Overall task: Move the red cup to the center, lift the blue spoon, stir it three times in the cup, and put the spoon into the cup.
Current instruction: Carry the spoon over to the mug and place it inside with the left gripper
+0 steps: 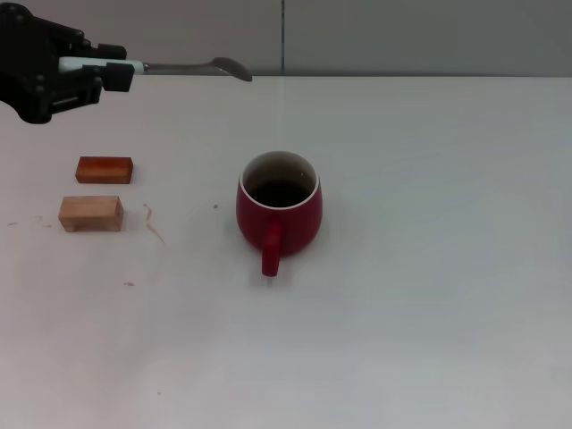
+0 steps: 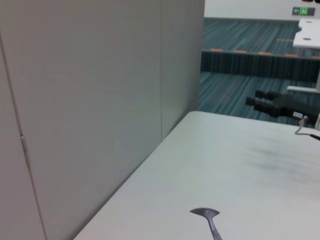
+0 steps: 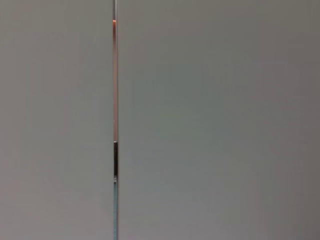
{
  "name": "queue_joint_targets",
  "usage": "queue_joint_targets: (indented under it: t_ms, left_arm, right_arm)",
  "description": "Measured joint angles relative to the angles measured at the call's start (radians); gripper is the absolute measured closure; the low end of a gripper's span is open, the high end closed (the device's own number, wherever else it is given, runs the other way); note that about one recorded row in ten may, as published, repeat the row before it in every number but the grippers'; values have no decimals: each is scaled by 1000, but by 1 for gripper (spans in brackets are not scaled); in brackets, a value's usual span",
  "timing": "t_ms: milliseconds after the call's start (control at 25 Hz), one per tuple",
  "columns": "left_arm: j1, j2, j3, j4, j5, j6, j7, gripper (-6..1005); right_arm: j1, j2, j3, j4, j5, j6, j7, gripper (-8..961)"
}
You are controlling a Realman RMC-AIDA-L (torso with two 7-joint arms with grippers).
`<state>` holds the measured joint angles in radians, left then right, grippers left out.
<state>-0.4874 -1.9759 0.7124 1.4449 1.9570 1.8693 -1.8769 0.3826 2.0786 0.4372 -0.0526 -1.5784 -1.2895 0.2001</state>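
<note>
The red cup stands upright at the middle of the white table, its handle toward me, its inside dark. My left gripper is raised at the far left and is shut on the blue spoon, held level with its grey bowl pointing right, well above and behind-left of the cup. The spoon's bowl also shows in the left wrist view. My right gripper is out of the head view; a dark gripper shows far off in the left wrist view.
A reddish wooden block and a pale wooden block lie on the table left of the cup. A grey partition wall runs along the table's far edge. The right wrist view shows only grey wall panels.
</note>
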Motion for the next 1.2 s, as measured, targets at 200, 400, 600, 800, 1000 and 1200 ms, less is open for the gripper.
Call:
queue_joint_targets:
  t_ms: [200,400,600,800,1000,1200]
  left_arm:
    - [-24,-20,56,24,74,-9,25,859]
    - [-61,-56,103,37,196,-17,61,860]
    - [-90,-76,164,51,283,-33,76,861]
    - [-107,-80,236,80,328,-50,76,863]
    - [-120,-83,310,95,369,-83,76,864]
    - [-126,-84,401,88,419,-143,81,865]
  right_arm:
    - [-2,0,0,46,0,5,-88,306]
    - [-5,0,0,61,0,13,-99,306]
    - [-11,0,0,68,0,17,-99,307]
    - [-12,0,0,74,0,17,-100,307]
    - [-11,0,0,78,0,17,-100,307]
    - [-14,1,0,80,0,16,-100,307]
